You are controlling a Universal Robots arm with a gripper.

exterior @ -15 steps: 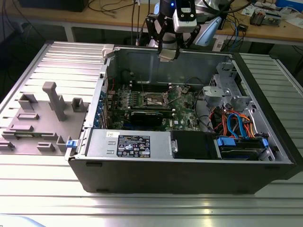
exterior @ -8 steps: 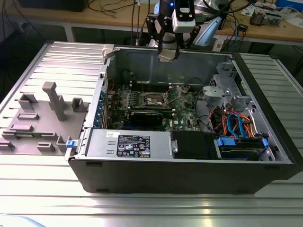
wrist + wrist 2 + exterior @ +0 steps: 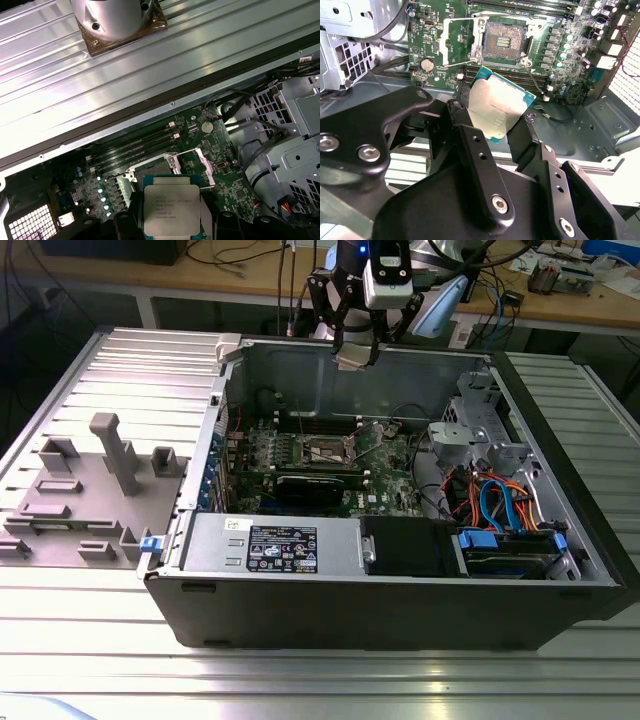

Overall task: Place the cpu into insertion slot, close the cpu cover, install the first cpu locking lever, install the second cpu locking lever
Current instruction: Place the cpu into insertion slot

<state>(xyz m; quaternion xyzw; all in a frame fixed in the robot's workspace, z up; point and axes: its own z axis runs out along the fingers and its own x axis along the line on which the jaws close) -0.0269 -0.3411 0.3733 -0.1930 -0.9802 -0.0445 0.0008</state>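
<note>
My gripper (image 3: pixel 356 352) hangs over the back wall of the open computer case, shut on the cpu (image 3: pixel 496 106), a flat square chip with a dull silver top and a green rim. Its black fingers (image 3: pixel 465 125) clamp two opposite edges of the chip, as both wrist views show (image 3: pixel 172 210). The insertion slot (image 3: pixel 506 37) lies uncovered on the green motherboard (image 3: pixel 300 445), below and ahead of the chip. The cpu cover (image 3: pixel 479 39) appears raised along one side of the slot. Thin wire locking levers (image 3: pixel 456 63) stand swung out beside it.
The case's metal walls (image 3: pixel 290 370) ring the board. A black card (image 3: pixel 318 485) lies in front of the slot, with a drive cage and coloured cables (image 3: pixel 495 505) on the exterior view's right. Grey fixtures (image 3: pixel 115 455) stand on the table at its left.
</note>
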